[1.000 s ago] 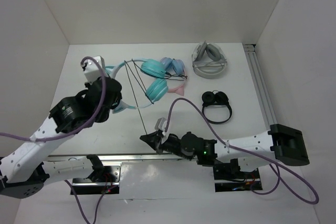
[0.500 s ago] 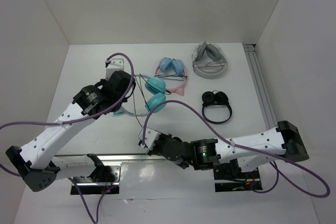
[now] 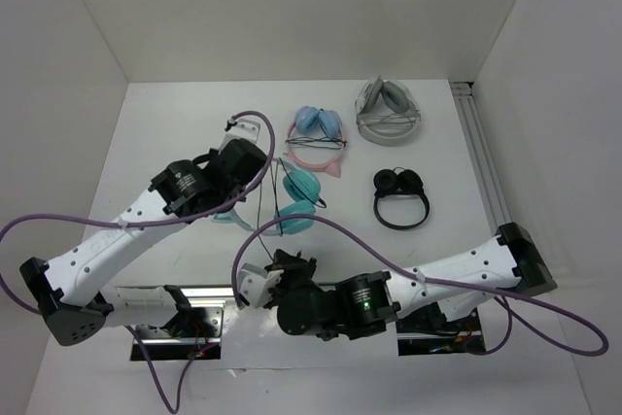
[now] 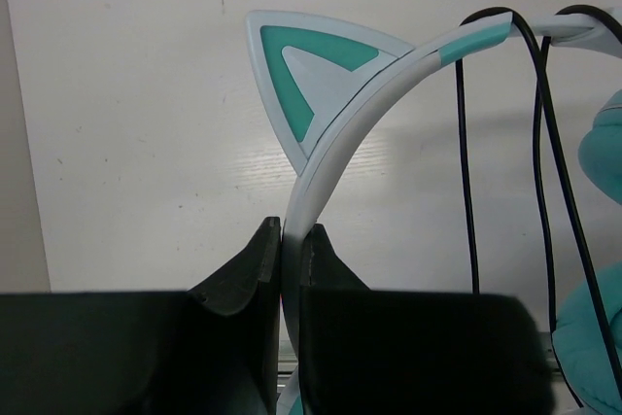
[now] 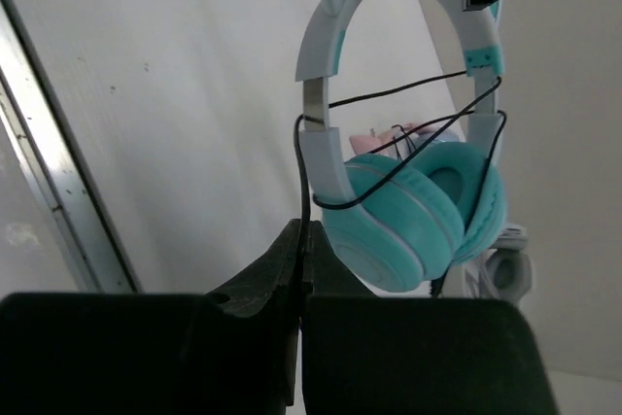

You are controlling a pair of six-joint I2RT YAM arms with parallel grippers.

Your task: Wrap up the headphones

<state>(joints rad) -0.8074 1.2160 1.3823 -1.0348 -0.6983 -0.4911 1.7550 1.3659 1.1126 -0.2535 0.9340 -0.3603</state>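
Moved toward centre, headphones (image 3: pixel 301 184), headband (image 4: pixel 335 143) clamped in left claw (image 4: pixel 292 235), cable (image 5: pixel 303 172) pinched in right claw (image 5: pixel 301 240)

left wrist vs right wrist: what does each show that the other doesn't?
Left wrist only: the full cat ear, and the left gripper pinching the headband right below it. Right wrist only: the right gripper shut on the black cable, and the metal rail. Both: the headphones, their teal ear cups and headband with cable strands strung across it.
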